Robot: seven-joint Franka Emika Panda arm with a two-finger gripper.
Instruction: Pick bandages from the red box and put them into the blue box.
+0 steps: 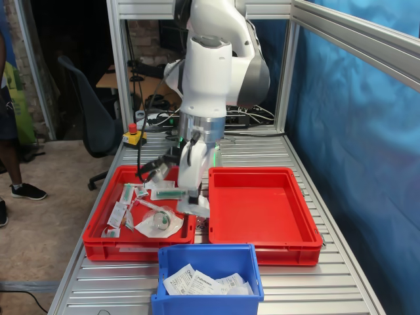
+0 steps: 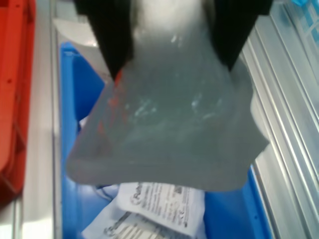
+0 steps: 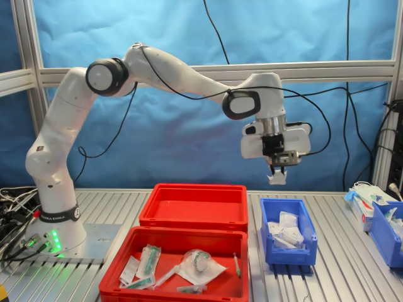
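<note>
The gripper [image 3: 278, 168] hangs in the air above the blue box [image 3: 287, 250], its 2 black fingers [image 2: 112, 35] pinched narrow on the top edge of 1 bandage packet [image 2: 169, 129] (puffy, in clear-white wrap). In the wrist view the packet droops below the fingers and hides most of the bin, where flat white printed sachets [image 2: 159, 201] lie. In the second exterior view the packet [image 3: 276, 178] dangles well clear of the bin's rim. The nearer red box [image 1: 266, 210] in the first exterior view is bare inside; its twin [image 1: 98, 233] holds green-printed packets [image 1: 167, 194] and tubing [image 1: 159, 222].
</note>
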